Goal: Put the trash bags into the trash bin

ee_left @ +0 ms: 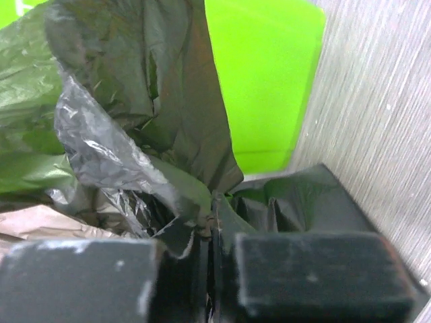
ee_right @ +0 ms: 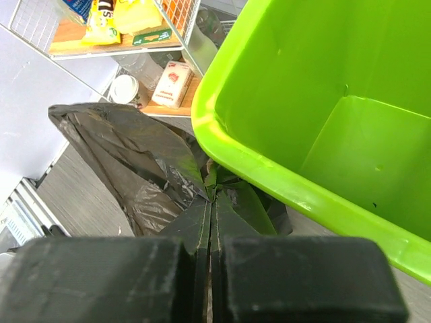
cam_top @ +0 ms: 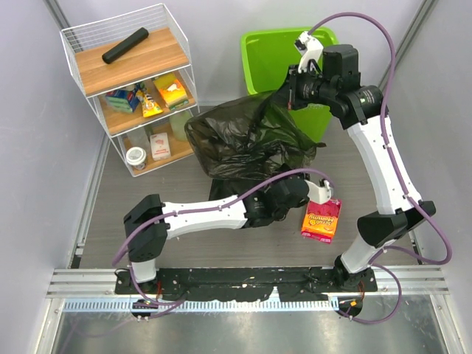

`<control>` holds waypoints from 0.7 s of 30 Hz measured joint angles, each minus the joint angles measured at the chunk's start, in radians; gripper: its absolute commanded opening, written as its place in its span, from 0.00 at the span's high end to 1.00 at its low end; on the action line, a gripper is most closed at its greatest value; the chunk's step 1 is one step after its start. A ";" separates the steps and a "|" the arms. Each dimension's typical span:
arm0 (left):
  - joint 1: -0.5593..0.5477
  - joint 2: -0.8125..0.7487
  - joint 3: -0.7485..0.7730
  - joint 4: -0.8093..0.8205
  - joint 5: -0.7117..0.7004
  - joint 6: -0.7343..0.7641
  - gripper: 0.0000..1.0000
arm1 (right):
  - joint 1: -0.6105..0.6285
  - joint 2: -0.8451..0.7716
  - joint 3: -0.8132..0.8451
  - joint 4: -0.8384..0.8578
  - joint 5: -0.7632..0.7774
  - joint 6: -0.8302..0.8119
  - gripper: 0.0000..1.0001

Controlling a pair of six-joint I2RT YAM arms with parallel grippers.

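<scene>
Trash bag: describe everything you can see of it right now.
The trash bag is thin, glossy black film, crumpled and puffed, wider than the trash bin. It sits in front of the bin, bunched against its outer wall; none shows inside. The right claw pinches a fold by the rim, and the left claw pinches another at the near side.

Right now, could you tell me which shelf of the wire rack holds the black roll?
The top shelf: the black roll lies alone on it. The middle shelf holds colourful packets, the bottom shelf a cup and a carton.
</scene>
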 measured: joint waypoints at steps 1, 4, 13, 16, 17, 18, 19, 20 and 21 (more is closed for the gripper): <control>0.006 -0.002 0.000 -0.013 0.009 -0.012 1.00 | -0.001 -0.003 -0.005 0.000 0.002 -0.002 0.99; 0.018 -0.024 0.002 -0.122 0.072 -0.066 1.00 | -0.005 -0.018 -0.024 -0.004 0.015 -0.013 0.99; 0.021 -0.320 0.047 -0.647 0.439 -0.204 1.00 | -0.071 -0.104 -0.124 -0.003 0.115 -0.108 0.99; 0.038 -0.411 0.085 -0.779 0.535 -0.220 1.00 | -0.111 -0.145 -0.176 -0.006 0.144 -0.145 0.99; 0.045 -0.433 0.093 -0.810 0.556 -0.221 1.00 | -0.123 -0.154 -0.186 -0.007 0.154 -0.157 0.99; 0.053 -0.454 0.102 -0.848 0.580 -0.222 1.00 | -0.137 -0.163 -0.195 -0.007 0.162 -0.167 0.99; 0.060 -0.475 0.110 -0.885 0.604 -0.222 1.00 | -0.149 -0.170 -0.199 -0.010 0.170 -0.178 0.99; 0.066 -0.495 0.117 -0.921 0.629 -0.222 1.00 | -0.163 -0.178 -0.202 -0.012 0.177 -0.189 0.99; 0.074 -0.514 0.123 -0.956 0.653 -0.222 1.00 | -0.177 -0.185 -0.204 -0.013 0.183 -0.198 0.99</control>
